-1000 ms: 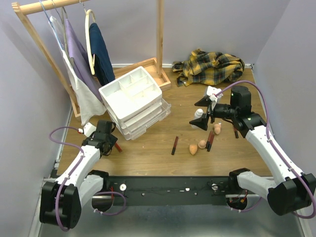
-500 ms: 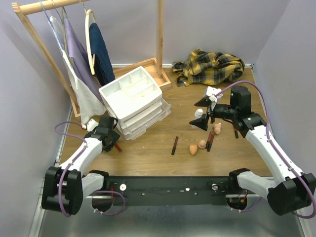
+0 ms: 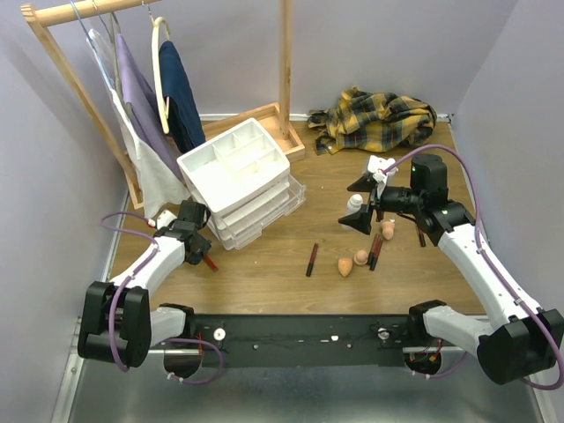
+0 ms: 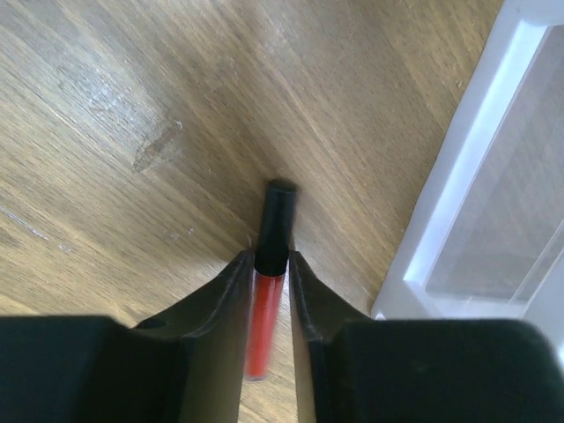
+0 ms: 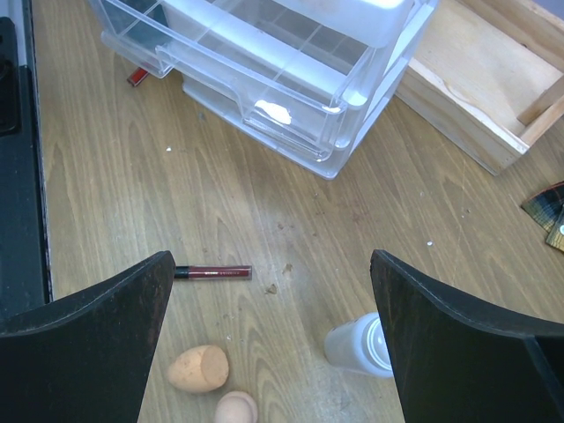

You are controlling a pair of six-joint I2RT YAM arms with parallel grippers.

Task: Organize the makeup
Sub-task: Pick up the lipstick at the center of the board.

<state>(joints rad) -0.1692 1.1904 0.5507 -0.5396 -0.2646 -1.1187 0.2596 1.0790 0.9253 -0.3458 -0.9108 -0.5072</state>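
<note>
Wood-grain table [image 3: 264,286], boxed in by pale lavender walls [image 3: 397,44]. Back left: wooden clothes rack [image 3: 285,62] with hung garments [image 3: 132,97], its base frame on the tabletop. White plastic drawer unit [image 3: 233,167] stands just in front of the rack base, angled, top tray divided into compartments. Yellow plaid cloth [image 3: 379,119] lies crumpled at the back right, well apart from the unit. Makeup is scattered over the open wood to the right of centre: one dark-red stick [image 3: 312,259] alone mid-table, more sticks [image 3: 376,247] in a loose bunch to its right, two peach sponges [image 3: 345,266] side by side just left of that bunch, a third sponge [image 3: 388,229] behind it. Small white bottle [image 3: 354,204] stands upright under the right arm. Right gripper [image 5: 271,260] hangs over this cluster, jaws spread wide, nothing between them; its wrist view puts the bottle near the right-hand finger, and the drawer unit's clear drawer fronts lie straight ahead. Left gripper [image 4: 270,257] is low at the unit's near-left corner; the overhead view shows only a sliver of red there. The left wrist view settles it: jaws pinched against both sides of a red tube with a black cap [image 4: 275,220], cap tip down on the wood, the white edge of the drawer unit just beside it on the right. The tube is not lifted off the table yet.
</note>
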